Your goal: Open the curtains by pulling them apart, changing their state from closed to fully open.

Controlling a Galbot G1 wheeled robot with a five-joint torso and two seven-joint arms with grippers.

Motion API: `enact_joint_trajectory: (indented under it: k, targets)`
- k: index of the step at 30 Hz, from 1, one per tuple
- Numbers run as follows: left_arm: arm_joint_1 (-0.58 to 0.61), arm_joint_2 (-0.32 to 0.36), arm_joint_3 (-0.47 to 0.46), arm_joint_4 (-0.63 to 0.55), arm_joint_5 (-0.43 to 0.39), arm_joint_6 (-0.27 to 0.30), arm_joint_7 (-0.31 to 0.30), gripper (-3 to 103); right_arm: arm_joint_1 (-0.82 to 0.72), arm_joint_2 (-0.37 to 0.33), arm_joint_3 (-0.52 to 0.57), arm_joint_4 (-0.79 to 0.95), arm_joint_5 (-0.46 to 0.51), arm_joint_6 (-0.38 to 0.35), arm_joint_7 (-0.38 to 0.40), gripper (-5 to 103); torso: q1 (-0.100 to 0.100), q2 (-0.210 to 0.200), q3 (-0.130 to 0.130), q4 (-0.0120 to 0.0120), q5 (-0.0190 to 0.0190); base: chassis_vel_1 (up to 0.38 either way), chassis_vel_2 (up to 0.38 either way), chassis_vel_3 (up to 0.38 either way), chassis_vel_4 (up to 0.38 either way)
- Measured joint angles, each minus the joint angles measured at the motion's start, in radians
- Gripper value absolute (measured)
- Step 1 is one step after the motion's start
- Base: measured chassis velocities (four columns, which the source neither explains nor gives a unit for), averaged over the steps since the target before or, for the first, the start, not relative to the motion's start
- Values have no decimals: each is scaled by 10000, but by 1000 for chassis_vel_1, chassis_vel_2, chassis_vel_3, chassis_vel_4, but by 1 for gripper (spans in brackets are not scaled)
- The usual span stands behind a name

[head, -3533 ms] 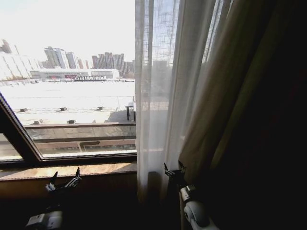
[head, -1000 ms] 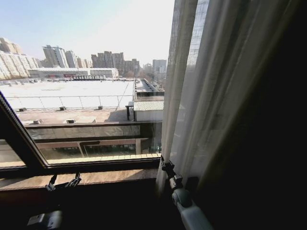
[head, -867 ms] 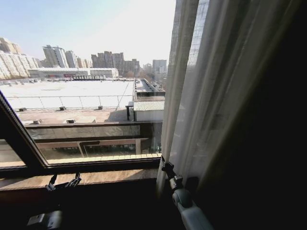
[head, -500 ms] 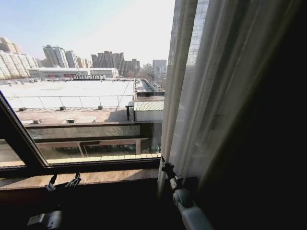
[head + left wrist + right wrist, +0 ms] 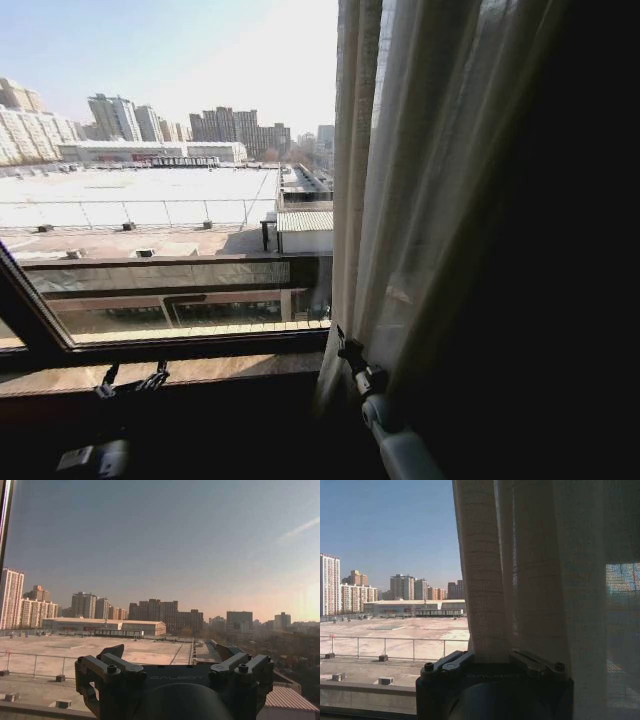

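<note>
The sheer white curtains (image 5: 400,200) hang bunched on the right side of the window, pleats gathered, with light coming through them. My right gripper (image 5: 346,350) sits low at their left edge, just above the sill. In the right wrist view a fold of the curtains (image 5: 490,580) rises from between the fingers (image 5: 447,664) of the right gripper (image 5: 492,665), which is shut on it. My left gripper (image 5: 130,381) rests low on the left by the sill. In its wrist view the left gripper (image 5: 175,667) is open and empty, facing the glass.
A heavy dark drape (image 5: 570,250) covers the right side behind the sheer fabric. The wooden window sill (image 5: 200,368) runs across below the glass. A dark slanted window frame (image 5: 30,310) crosses the lower left. Rooftops and city blocks lie outside.
Since 3.5 s ago the curtain's left edge has gone right with my right gripper, uncovering more glass. In the last second the view shifted a little. The left arm has stayed put.
</note>
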Motion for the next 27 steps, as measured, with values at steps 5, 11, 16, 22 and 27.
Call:
enact_joint_trajectory:
  k: [5, 11, 16, 22, 27]
  targets:
    - [0, 0, 0, 0, 0, 0, 0, 100, 8, -15, 21, -34, -1, 15, -74, 0, 0, 0, 0, 0, 1, -309, -318, 313, 323]
    - [0, 0, 0, 0, 0, 0, 0, 100, 48, 3, -5, -83, -6, 74, -62, 0, 0, 0, 0, -1, 1, -352, -355, 349, 353]
    - [0, -1, 4, 0, 0, 0, 5, 100, 96, 46, -72, -135, -130, 291, 116, 0, 2, 0, 0, -3, 1, -340, -323, 325, 318]
    - [0, -1, 5, -2, 0, 0, 11, 100, 85, -106, -48, -71, -644, 177, 301, 0, 1, 0, 0, -3, 7, -129, -137, 137, 122]
    - [0, 0, 0, 0, 0, 0, 5, 100, 107, -359, 305, -72, -1013, -337, 1226, 0, 0, 0, 0, 2, -11, 12, 6, -10, -8]
